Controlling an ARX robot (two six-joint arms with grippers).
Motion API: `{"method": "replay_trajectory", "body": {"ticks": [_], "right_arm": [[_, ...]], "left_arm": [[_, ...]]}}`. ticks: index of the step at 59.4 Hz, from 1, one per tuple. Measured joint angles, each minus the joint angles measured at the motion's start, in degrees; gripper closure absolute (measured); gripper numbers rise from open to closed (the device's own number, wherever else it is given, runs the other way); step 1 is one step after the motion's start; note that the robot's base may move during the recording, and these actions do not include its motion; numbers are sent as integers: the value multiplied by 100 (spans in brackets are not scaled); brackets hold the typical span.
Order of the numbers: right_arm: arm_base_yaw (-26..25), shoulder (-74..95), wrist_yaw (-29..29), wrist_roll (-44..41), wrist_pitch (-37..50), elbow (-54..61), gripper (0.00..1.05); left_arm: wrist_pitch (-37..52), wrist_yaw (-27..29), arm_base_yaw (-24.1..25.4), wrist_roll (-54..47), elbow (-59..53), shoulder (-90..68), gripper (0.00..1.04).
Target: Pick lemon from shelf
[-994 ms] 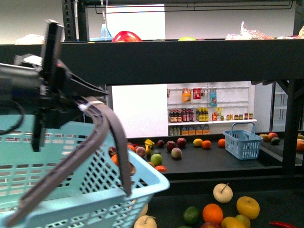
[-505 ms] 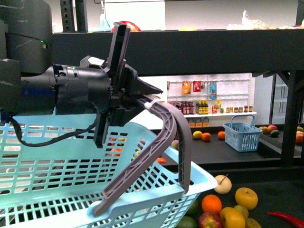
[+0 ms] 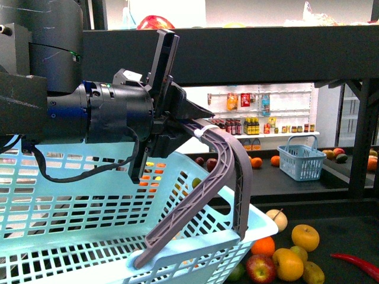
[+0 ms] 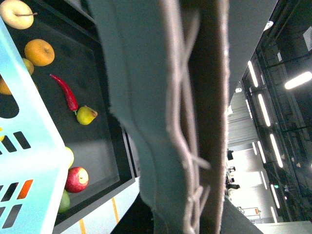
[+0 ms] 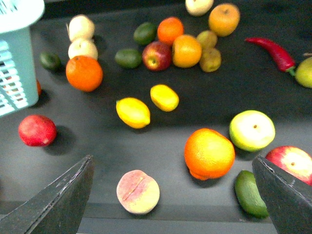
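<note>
left gripper (image 3: 190,123) clamps basket handle (image 3: 225,157); right gripper (image 5: 171,195) spread wide above lemon (image 5: 133,112); labels (image 3: 237,125) unreadable

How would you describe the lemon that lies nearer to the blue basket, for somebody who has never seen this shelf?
On the shelf deck, find the blue basket and the orange beside it. Beyond that orange lie two yellow fruits together. This lemon is the one closer to the basket; the other lemon lies nearer the red apple.

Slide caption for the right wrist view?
Open right gripper above the black shelf deck, a yellow oval lemon among scattered fruit, light-blue plastic basket nearby.
</note>
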State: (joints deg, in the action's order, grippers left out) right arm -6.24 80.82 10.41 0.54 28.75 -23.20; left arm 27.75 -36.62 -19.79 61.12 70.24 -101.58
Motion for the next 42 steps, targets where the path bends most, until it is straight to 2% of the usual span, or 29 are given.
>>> {"method": "replay_trajectory", "body": {"ticks": [9,20,33,42], "right_arm": [[219,2026,249,-592,173,-1078,7],[555,3733,549,-1405,391,-2260,7],[876,4981,855,-2234,232,-3259,7],[1010,5683,765,-2804,267,-3862,7]], "left_arm": [[0,0,0,-2,7,-2,96],[0,2,2,-4,13,-2,96],[0,-2,0,-17,13,-2,96],[0,0,2,-20,13,-2,96]]}}
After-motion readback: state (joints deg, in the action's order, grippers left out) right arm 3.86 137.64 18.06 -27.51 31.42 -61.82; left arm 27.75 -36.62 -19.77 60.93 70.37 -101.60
